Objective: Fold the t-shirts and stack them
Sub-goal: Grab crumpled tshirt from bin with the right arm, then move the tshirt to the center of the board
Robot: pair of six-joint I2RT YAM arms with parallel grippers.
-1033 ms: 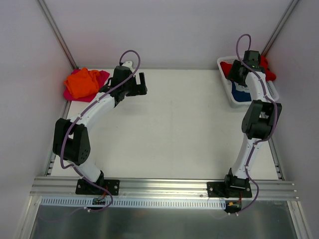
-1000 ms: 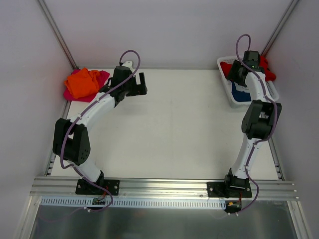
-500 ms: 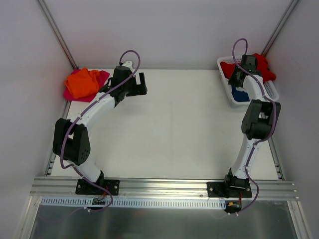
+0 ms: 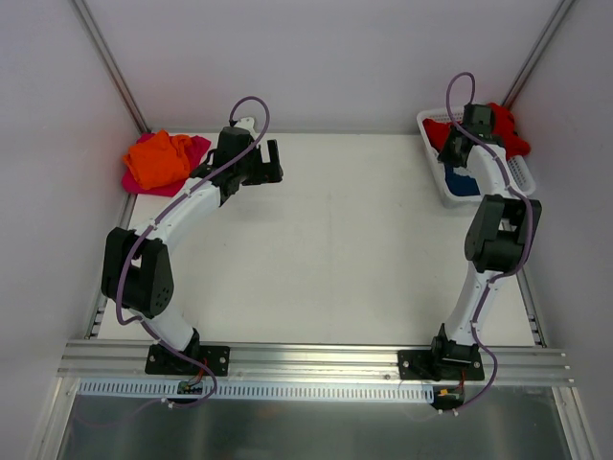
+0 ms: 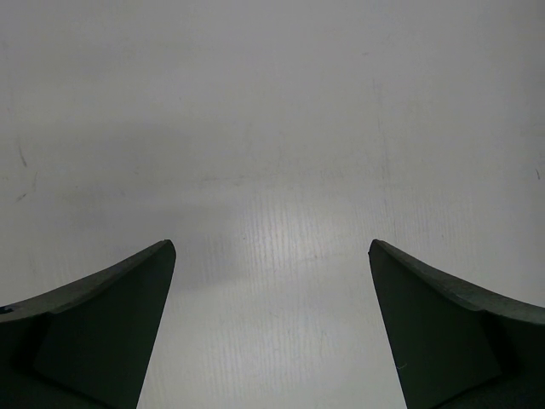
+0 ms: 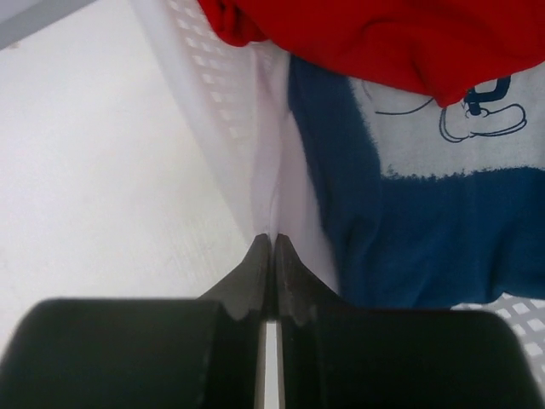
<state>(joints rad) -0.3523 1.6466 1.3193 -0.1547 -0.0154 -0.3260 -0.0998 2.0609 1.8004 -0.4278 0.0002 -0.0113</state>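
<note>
Pale grey walls close round a white counter (image 4: 335,240), and the work sits at its upper right corner in the overhead view. Down in the wrist view the right end effector (image 6: 271,245) is closed, its two dark fingers pressed together on a white fold of cloth (image 6: 269,162) that rises to the tips as a thin ridge. I cannot tell whether that fold belongs to the blue-and-white printed t-shirt (image 6: 426,221) just to its right or to a separate white garment. The ridge runs straight away from the fingertips toward the top of the wrist frame, along the inside of the white plastic mesh basket (image 6: 200,72), whose perforated wall touches it on the left. A crumpled red t-shirt (image 6: 409,34) lies across the top of the frame, over the upper edge of the blue one. Bare counter lies beyond the basket wall, to the left. By my reading the step in hand is drawing a shirt out of the basket, so the pull should go up and over that wall toward the open middle. The snag to watch for is the red shirt dragging along. Only the right arm is near; the left end effector (image 5: 271,244) hangs with its jaws spread wide over bare counter, holding nothing, well apart at the upper left. Beyond it, in the far left corner, an orange t-shirt (image 4: 158,158) rests on a magenta-pink t-shirt (image 4: 198,146).
</note>
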